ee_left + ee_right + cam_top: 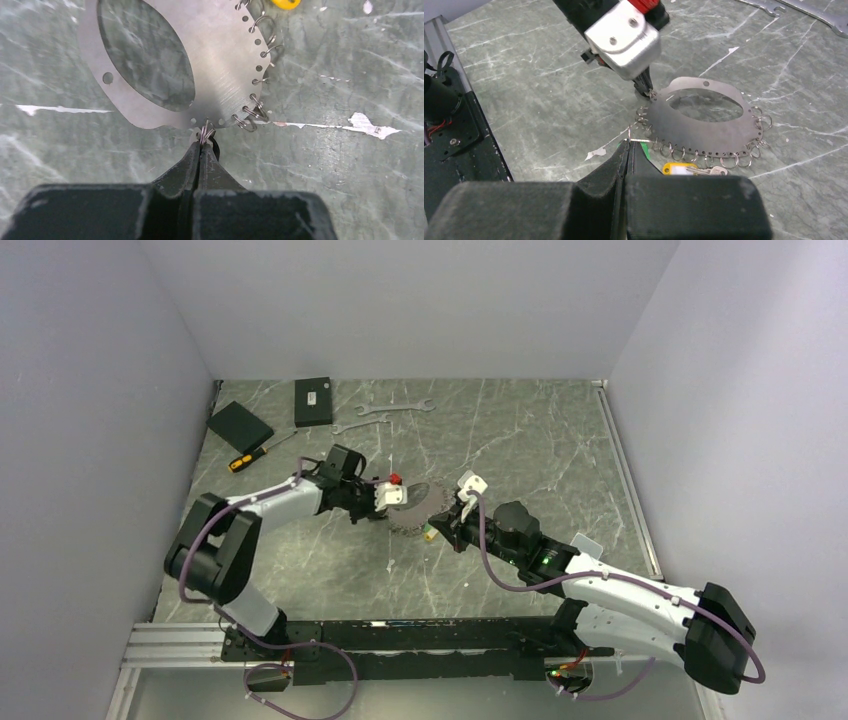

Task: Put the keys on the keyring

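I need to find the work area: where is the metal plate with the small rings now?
In the top view the metal plate lies mid-table, between the left gripper, which pinches a ring on its edge, and the right gripper.

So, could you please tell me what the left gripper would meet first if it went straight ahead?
The perforated metal plate: the left gripper is shut on a split ring at its edge.

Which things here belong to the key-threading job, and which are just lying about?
Part of the job:
- metal plate edged with split rings
- small ring, pinched in the left claw
- green-tagged keys, at the shut right claw

Lying about:
- two wrenches
- screwdriver
- black box
- black pad
- yellow-tagged key
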